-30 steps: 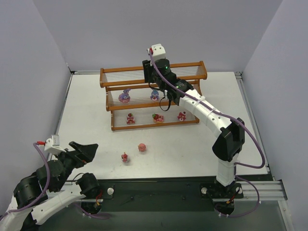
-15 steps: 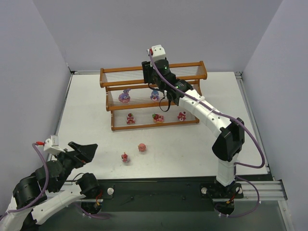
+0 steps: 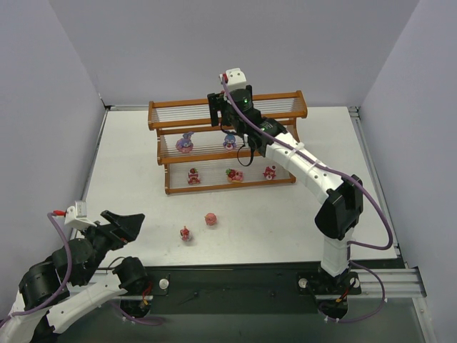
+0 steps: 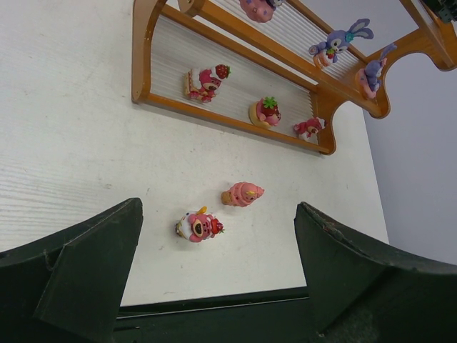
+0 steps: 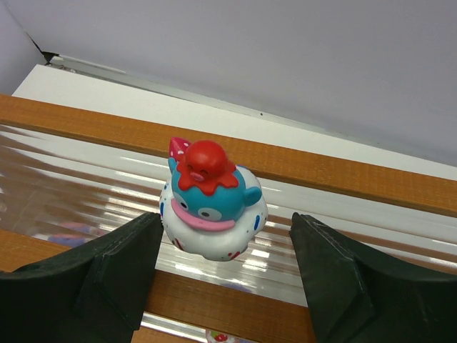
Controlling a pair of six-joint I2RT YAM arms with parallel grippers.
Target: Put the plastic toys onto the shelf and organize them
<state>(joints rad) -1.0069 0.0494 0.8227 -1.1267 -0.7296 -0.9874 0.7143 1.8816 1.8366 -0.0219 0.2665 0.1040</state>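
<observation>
The shelf (image 3: 294, 103) is an orange-brown stepped rack at the back of the table. Its bottom tier holds three pink toys (image 3: 234, 174) and its middle tier three purple and blue toys. My right gripper (image 3: 225, 113) is open over the top tier. In the right wrist view a blue, white and red toy (image 5: 213, 207) stands on the rods between its fingers (image 5: 107, 271), close to the left one, with a gap on the right. Two pink toys lie on the table (image 3: 186, 234) (image 3: 211, 219). My left gripper (image 3: 123, 226) is open, near and left of them, and they show in its view (image 4: 200, 226) (image 4: 243, 193).
Grey walls close the table on three sides. The dark near edge of the table (image 4: 214, 307) lies just below the two loose toys. The shelf frame (image 4: 143, 64) shows in the left wrist view with its toys. The right arm (image 3: 314, 175) stretches across the right half of the table.
My right gripper has barely moved over the top tier. The left arm has barely moved. The loose toys lie where they were.
</observation>
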